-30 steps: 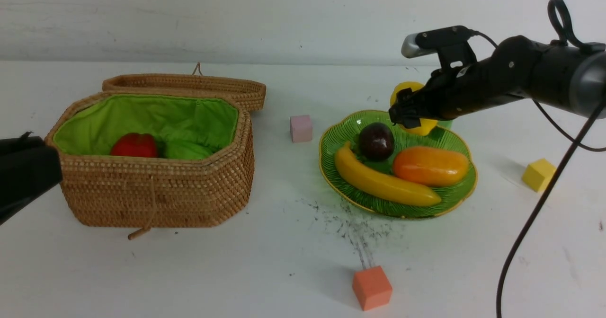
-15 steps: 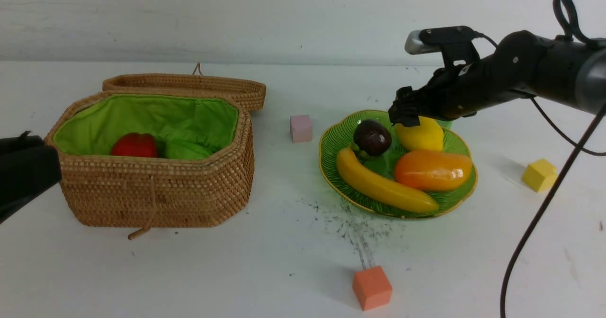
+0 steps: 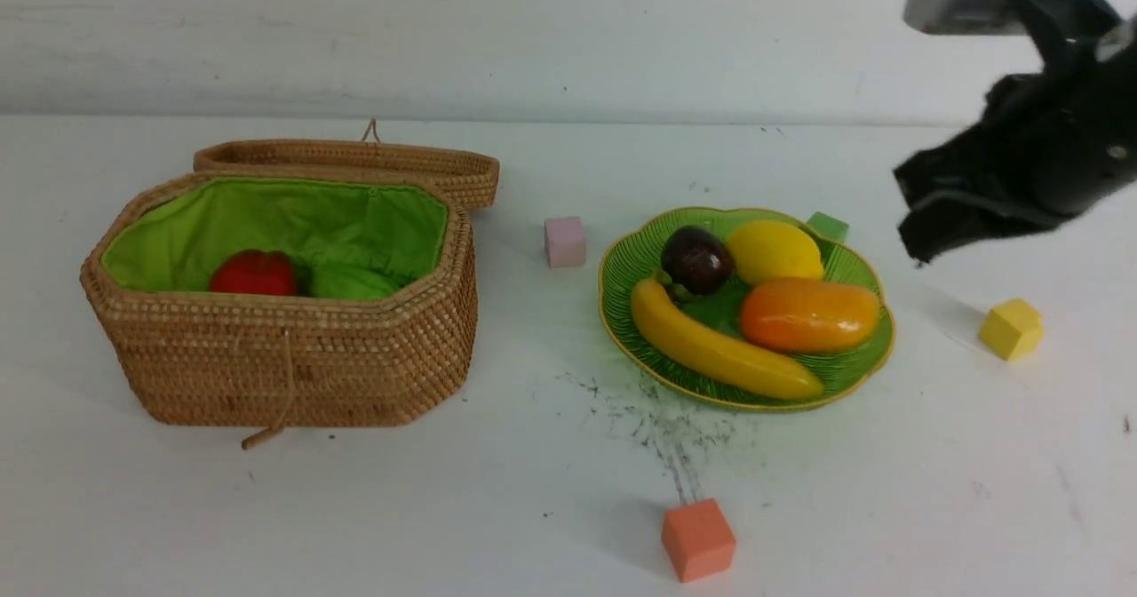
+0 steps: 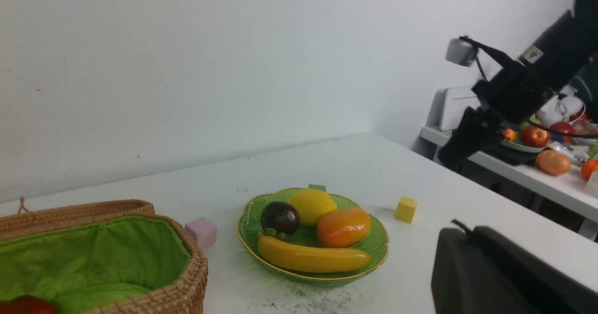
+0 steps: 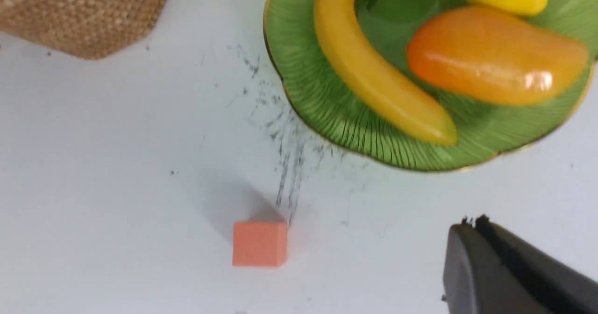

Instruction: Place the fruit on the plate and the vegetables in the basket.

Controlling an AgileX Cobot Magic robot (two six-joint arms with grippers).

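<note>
Plate (image 3: 632, 264) on scuffed white table (image 3: 533, 508)

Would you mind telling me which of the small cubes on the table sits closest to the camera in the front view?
The orange-pink cube, alone in the foreground below the plate. The pink cube, green cube and yellow cube all lie farther back.

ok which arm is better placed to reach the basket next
Left, probably: the basket sits on the robot's left, while the right gripper hangs raised past the plate, far right.
</note>
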